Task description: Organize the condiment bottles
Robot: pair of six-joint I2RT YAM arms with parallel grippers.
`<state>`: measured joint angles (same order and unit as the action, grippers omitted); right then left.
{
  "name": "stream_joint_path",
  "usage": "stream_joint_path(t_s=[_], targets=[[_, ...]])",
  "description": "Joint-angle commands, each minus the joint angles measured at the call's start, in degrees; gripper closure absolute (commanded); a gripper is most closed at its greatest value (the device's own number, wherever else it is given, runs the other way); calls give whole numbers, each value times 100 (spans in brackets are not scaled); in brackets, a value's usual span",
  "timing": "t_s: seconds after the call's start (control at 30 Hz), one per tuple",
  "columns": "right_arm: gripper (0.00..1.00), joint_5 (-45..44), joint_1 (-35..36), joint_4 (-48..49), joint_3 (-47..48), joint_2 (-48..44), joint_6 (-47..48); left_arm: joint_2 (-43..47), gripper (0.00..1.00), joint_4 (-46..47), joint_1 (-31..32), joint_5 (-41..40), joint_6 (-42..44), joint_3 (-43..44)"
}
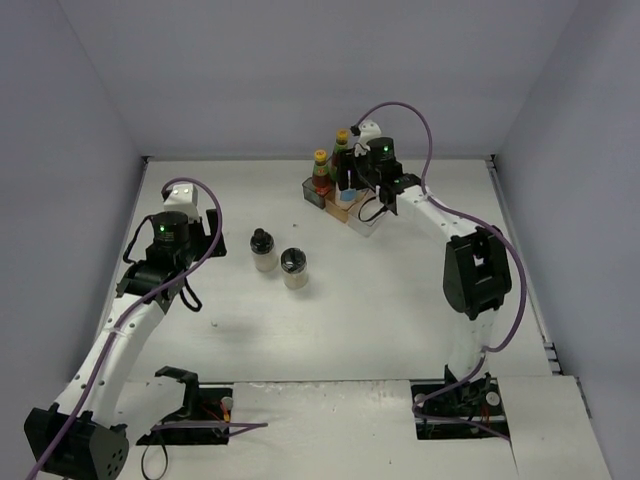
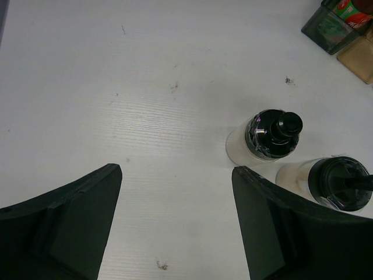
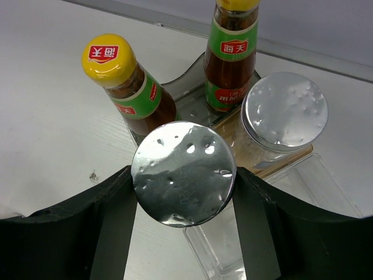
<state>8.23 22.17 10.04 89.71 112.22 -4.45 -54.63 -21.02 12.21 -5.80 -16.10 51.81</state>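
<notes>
Two jars stood nearest, close together on the bare middle of the table, both upright and black-topped, well apart from the rack at the far side. Neither was touched. The left gripper hung over the table to their left with its jaws wide apart and nothing between them. In its wrist view the jars sat off to the right of the gap, the knobbed one ahead of the right finger.

Farther back, the right gripper reached over the rack and was clamped on a shaker, one finger against each side of its silver lid. That shaker sat over the rack's amber middle step. Whether its base already rested there could not be told, since the lid hid it. A second shaker stood on the same step, just behind and to the right. Beyond them, on the smoky back part, two sauce bottles stood upright with yellow caps.

By my judgement the task was past halfway. Three bottles were placed and a fourth was at its spot but not yet let go. What remained was to release that shaker and bring the two jars across to the rack. The free left gripper looked best placed to take the first jar.
</notes>
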Motion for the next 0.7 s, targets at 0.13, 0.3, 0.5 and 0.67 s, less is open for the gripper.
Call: stream_joint_path(t_s=[0.13,0.3,0.5,0.67], targets=[[94,170,68,701,328,141,-30,32,23,291,-34,62,54,171],[78,205,77,745,249,247,-47,14,23,274,-34,71,80,163],[32,258,129,684,240,125,49,14,23,274,-34,97,80,163],[8,170,226,552,213,-270,242,14,23,282,-34,106,80,171]])
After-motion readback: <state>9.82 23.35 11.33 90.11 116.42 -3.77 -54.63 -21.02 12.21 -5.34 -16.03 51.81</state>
